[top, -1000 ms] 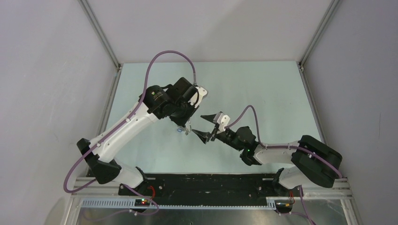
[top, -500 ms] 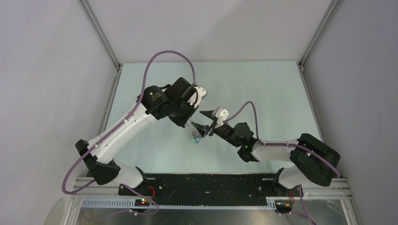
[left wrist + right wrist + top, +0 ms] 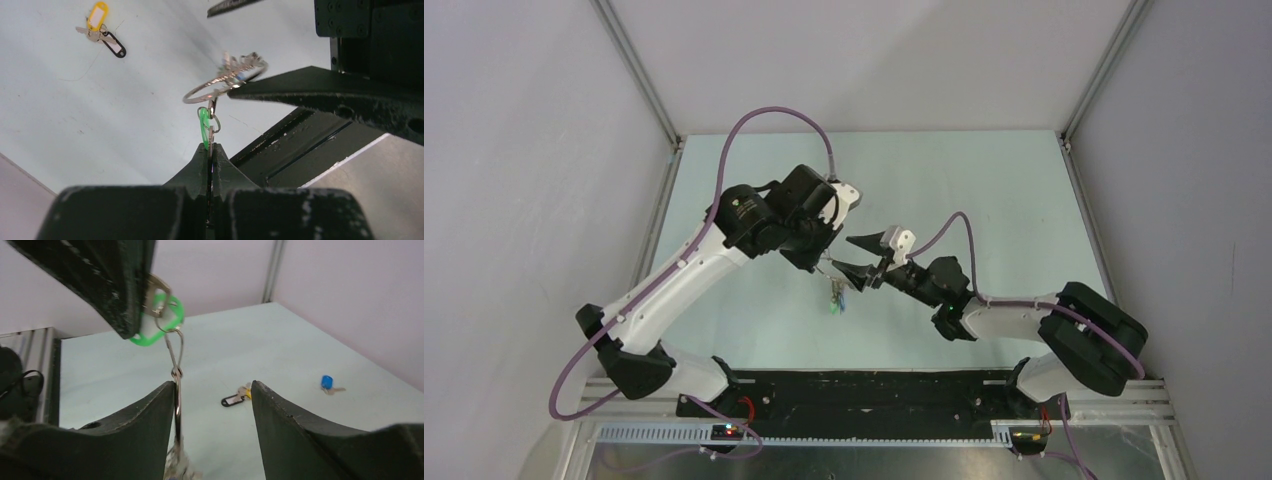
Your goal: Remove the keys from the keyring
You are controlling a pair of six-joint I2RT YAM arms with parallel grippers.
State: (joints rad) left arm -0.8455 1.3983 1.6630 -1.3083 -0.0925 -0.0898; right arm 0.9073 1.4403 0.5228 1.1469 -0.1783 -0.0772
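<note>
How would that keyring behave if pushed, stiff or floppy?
Probably stiff, though the keyring hangs loosely under the green key pinched in the left pincer. Likely light, being thin wire. It would probably swing, not roll.

The right fingers (image 3: 852,270) have moved up to the keyring (image 3: 218,80).

Your top camera looks steeply down onto the table (image 3: 984,190) from above its near edge. Your wrist cameras sit close behind the left gripper (image 3: 210,149) and right gripper (image 3: 212,385), and both see the keyring (image 3: 220,80).
</note>
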